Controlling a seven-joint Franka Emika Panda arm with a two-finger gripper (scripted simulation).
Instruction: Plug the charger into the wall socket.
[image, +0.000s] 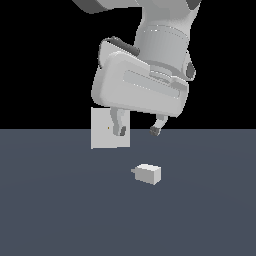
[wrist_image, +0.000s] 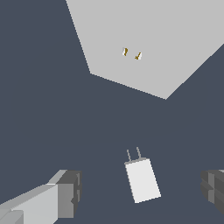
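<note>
No containers visible. Gripper (image: 138, 131) spread wide, empty, touching nothing, hovering above worktop (image: 60, 210). One charger (image: 148, 173) lying flat mid-worktop, between fingers in wrist view, two prongs (wrist_image: 134, 154) aimed at socket. One wall socket (image: 105, 137) upright near far edge, two holes (wrist_image: 131, 54).

Wall socket (image: 106, 135) top cut off at wrist view's edge.

charger (image: 147, 173) lies on the floor (image: 60, 210) before the wall socket (image: 104, 131).
</note>
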